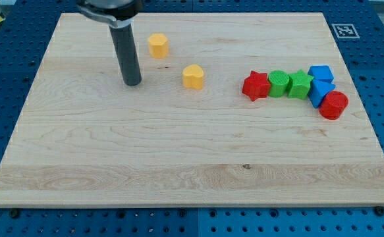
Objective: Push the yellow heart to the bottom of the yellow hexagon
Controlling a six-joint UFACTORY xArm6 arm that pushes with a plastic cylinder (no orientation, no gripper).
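Camera view, entry: your tip (132, 83), a bare rod with no jaws, stands left of the yellow heart (193, 77); the yellow hexagon (158, 45) lies up-left of the heart. Risk: an off-centre shove spins the heart aside or bumps the hexagon.

**Matt blocks on pale wood**

The table (192, 151) is light wood with visible grain and a smooth, matt finish. The yellow hexagon (158, 45), yellow heart (193, 77) and red star (255, 86) look like matt plastic. The rod above my tip (132, 83) is dark with a slight sheen.
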